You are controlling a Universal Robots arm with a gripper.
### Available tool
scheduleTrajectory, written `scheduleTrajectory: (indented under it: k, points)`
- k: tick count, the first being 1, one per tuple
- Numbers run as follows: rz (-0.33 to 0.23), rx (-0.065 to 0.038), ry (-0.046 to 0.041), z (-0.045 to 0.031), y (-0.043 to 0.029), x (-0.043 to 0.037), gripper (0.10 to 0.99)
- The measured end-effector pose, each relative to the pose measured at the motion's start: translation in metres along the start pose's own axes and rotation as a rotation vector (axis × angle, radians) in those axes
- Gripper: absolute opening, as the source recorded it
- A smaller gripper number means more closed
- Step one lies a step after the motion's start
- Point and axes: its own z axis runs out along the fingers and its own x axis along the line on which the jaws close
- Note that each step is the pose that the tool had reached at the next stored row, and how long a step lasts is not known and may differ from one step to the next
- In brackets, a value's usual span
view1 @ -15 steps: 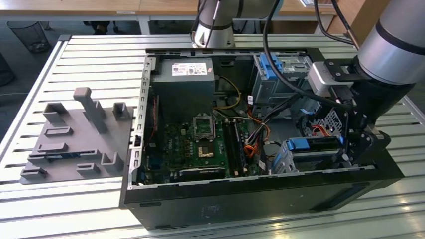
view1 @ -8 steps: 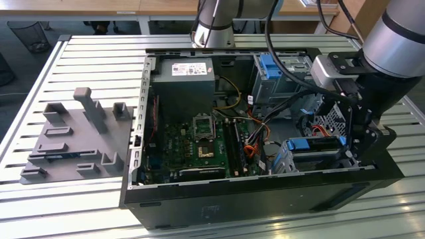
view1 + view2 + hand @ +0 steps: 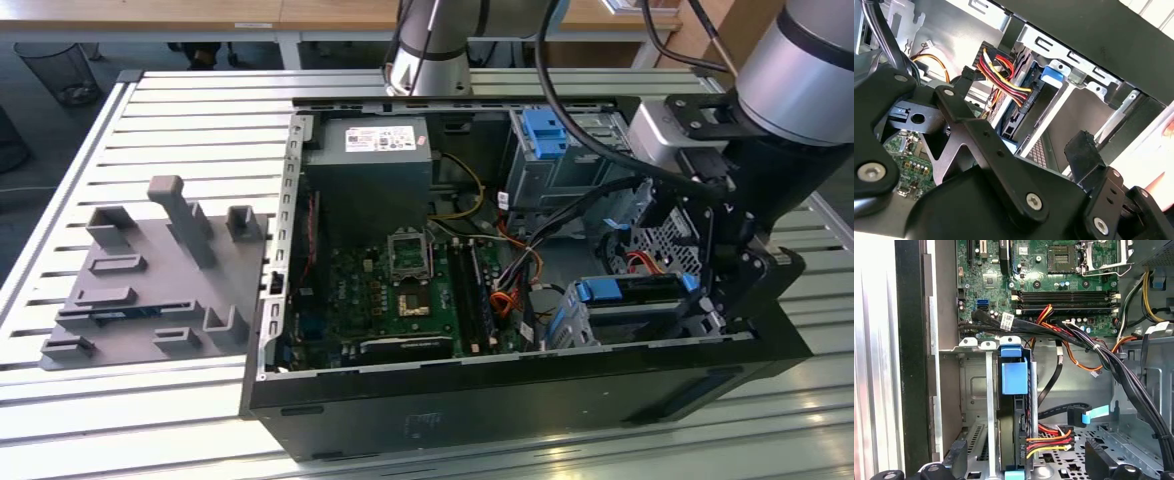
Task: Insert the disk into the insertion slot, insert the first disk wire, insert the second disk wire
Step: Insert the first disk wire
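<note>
The disk (image 3: 1014,405), black with a bright blue carrier, sits inside the insertion slot (image 3: 974,390), a low grey sheet-metal cage. In the exterior view the disk (image 3: 627,293) lies in the case's near right corner, under the arm. A bundle of red, yellow and black wires (image 3: 1050,441) reaches the disk's end and looks plugged in; it also shows in the second wrist view (image 3: 1004,75). A black cable with a blue tag (image 3: 1076,415) lies loose beside the disk. My gripper (image 3: 1026,460) is open, its fingertips (image 3: 1099,456) spread wide on either side of the disk's end.
The open computer case (image 3: 400,375) stands on a slatted metal table. The motherboard (image 3: 1054,285) and thick black cable bundles (image 3: 1124,375) lie close by. A taller cage with a blue latch (image 3: 547,135) is at the back. A grey fixture plate (image 3: 147,280) is on the exterior view's left.
</note>
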Motion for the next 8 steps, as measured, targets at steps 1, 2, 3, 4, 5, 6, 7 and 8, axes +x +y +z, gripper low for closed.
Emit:
scheduleTrajectory:
  k: [1, 2, 3, 4, 5, 6, 7, 8]
  points:
    - [0.000, 0.000, 0.0000, -0.0010, 0.0000, 0.0000, 0.988]
    - [0.000, 0.000, 0.0000, -0.0019, -0.0001, 0.0000, 0.988]
    - [0.000, 0.000, 0.0000, -0.0028, -0.0001, -0.0001, 0.988]
    - [0.000, 0.000, 0.0000, -0.0037, -0.0001, -0.0001, 0.988]
    - [0.000, 0.000, 0.0000, -0.0047, -0.0001, -0.0001, 0.988]
    - [0.000, 0.000, 0.0001, -0.0056, -0.0002, -0.0001, 0.988]
    - [0.000, 0.000, 0.0000, -0.0065, -0.0002, -0.0001, 0.973]
    - [0.000, 0.000, 0.0000, -0.0074, -0.0002, -0.0002, 0.973]
